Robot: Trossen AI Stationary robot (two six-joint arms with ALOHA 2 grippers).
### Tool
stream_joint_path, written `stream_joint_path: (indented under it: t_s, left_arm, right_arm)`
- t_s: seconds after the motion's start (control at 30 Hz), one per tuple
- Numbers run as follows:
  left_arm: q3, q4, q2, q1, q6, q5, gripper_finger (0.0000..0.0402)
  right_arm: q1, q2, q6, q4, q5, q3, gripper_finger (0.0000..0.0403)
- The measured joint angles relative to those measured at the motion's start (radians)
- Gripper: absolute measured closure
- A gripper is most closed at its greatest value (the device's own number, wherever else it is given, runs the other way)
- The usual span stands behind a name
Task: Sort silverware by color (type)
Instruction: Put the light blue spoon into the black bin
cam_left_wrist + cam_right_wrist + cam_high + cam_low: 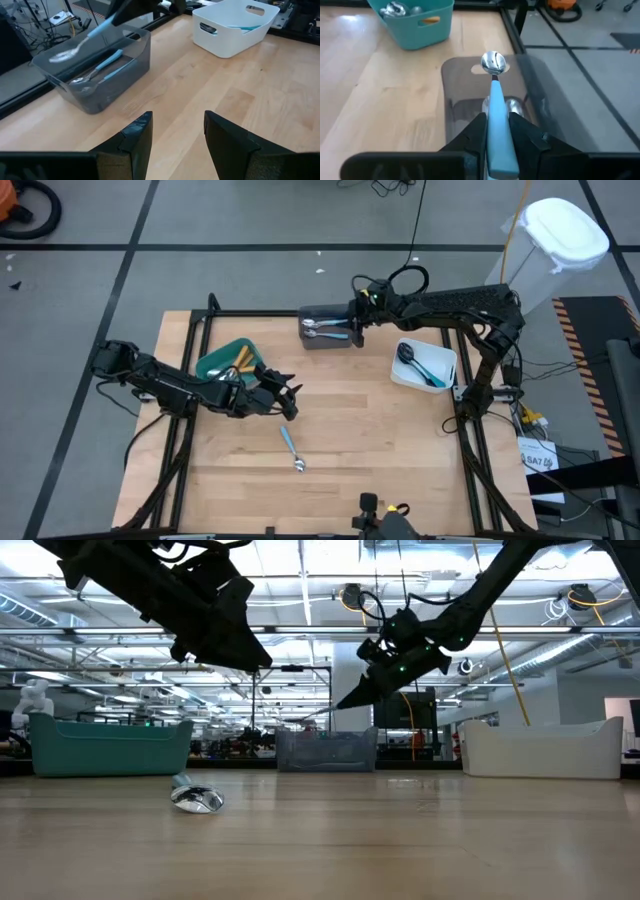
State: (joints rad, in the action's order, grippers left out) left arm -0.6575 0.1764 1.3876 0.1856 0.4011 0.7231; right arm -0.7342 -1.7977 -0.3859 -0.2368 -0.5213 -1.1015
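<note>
Spoon (pixel 291 450) | lying on wooden table (pixel 400 450) | industrial hall behind

Two black jointed arms with looping black cables and wedge-shaped dark fingers (pixel 135 142).

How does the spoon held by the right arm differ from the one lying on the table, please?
The held spoon is off the table, clamped in the right gripper above the grey bin; the loose spoon lies flat on the table, untouched. Both have blue handles and silver bowls.
</note>
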Motion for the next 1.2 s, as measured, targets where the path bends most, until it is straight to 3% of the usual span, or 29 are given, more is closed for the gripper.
stream_joint_path:
  t_s: [0.2,1.2]
  left_arm:
    - [0.000,-0.001,0.000,0.015,0.009,-0.001,0.0224]
    - [0.000,0.012,0.000,0.018,0.023,-0.002,0.0224]
  right_arm:
    - [0.000,0.000,0.000,0.048,0.053,0.000,0.0333]
    - [0.018,-0.001,-0.025,0.040,0.110,0.001,0.0328]
